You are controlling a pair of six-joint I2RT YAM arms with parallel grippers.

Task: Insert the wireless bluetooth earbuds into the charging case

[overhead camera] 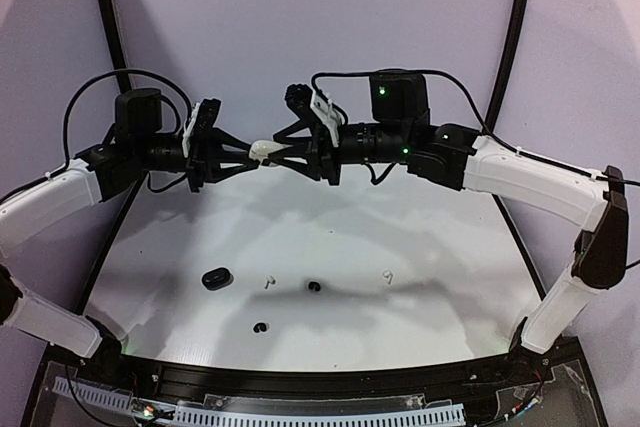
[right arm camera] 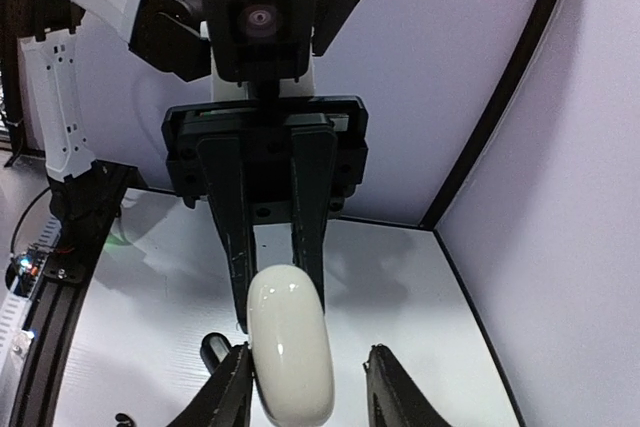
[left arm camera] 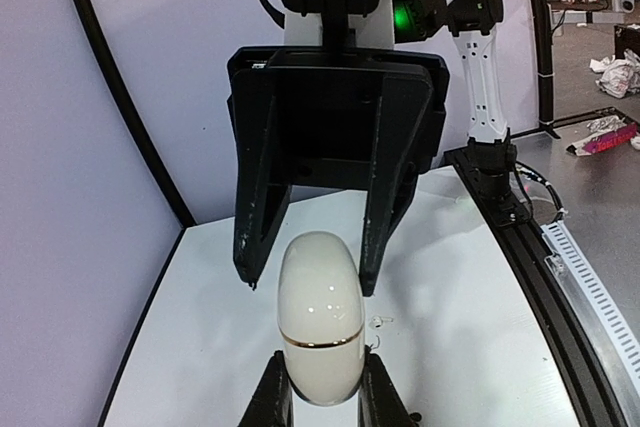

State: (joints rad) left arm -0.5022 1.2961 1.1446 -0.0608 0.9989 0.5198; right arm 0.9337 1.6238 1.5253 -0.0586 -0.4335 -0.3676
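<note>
The left gripper is clamped on one end of the glossy white oval charging case, upper centre. The right gripper straddles the other end, its fingers apart and one clear of the shell. An uneven squeeze could twist the slick case loose and drop it. Low on the white table lie the tiny white and black earbuds, too small to tell their orientation.

My left arm and right arm wear white shells over black joints. Black cables loop off the wrists, green lights glow on the right, and the black fingers taper.
</note>
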